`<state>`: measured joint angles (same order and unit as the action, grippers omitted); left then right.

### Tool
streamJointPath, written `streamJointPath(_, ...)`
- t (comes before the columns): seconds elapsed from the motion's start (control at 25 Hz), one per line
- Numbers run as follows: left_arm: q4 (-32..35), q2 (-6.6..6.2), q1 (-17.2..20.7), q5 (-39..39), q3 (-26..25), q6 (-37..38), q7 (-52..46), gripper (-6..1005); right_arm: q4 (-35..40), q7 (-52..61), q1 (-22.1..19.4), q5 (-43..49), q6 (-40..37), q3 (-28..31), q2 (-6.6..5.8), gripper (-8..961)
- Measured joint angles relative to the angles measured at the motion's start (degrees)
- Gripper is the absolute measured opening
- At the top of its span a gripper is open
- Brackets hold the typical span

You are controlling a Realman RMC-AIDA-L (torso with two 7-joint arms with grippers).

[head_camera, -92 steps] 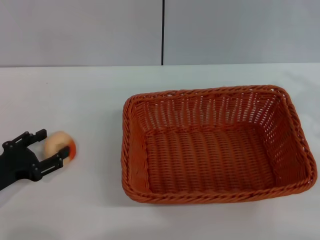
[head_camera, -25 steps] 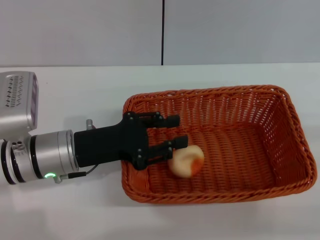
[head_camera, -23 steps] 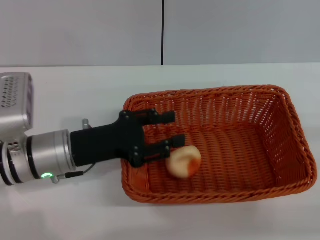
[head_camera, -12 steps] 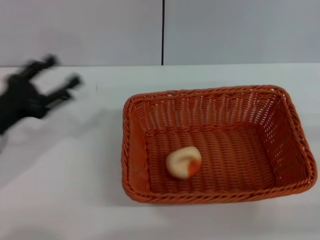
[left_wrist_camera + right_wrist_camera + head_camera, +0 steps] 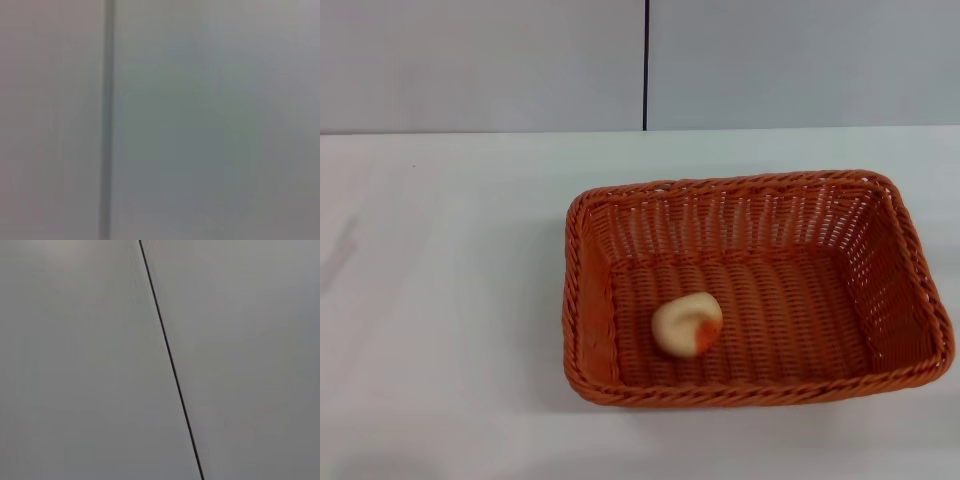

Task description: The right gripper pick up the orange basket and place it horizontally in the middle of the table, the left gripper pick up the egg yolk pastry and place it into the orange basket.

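Observation:
In the head view the orange basket (image 5: 756, 286) lies lengthwise on the white table (image 5: 450, 300), right of the middle. The egg yolk pastry (image 5: 687, 324) rests on the basket's woven floor near its front left, cream with an orange-red blotch facing forward. Neither the left gripper nor the right gripper shows in any view. Both wrist views show only a plain grey wall with a dark seam.
A grey wall with a vertical seam (image 5: 645, 65) rises behind the table's far edge. A faint shadow (image 5: 338, 255) lies on the tabletop at the far left.
The left gripper let go of the pastry inside the basket, pulled back to the left and upward, and has left the head view. The pastry stays where it was dropped.

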<state>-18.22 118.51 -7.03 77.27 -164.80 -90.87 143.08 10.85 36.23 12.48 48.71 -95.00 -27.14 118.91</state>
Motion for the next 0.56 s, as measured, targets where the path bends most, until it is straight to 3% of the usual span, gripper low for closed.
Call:
streamJointPath(0.2, 5.85, 0.04, 2.84, -5.87, -0.34, -3.67, 6.64, 816, -0.98, -0.72, 0.89, -0.26, 0.43, 1.37, 0.01, 536)
streamJointPath(0.48, 11.08, 0.04, 4.32, -6.71, -0.41, -5.71, 12.28, 818, -1.25, -0.90, 0.25, -0.38, 0.05, 1.63, 0.01, 682)
streamJointPath(0.56, 13.30, 0.03, 4.46, -6.69, -0.41, -6.28, 14.75, 818, -1.27, -0.91, 0.11, -0.39, 0.02, 1.63, 0.02, 682)
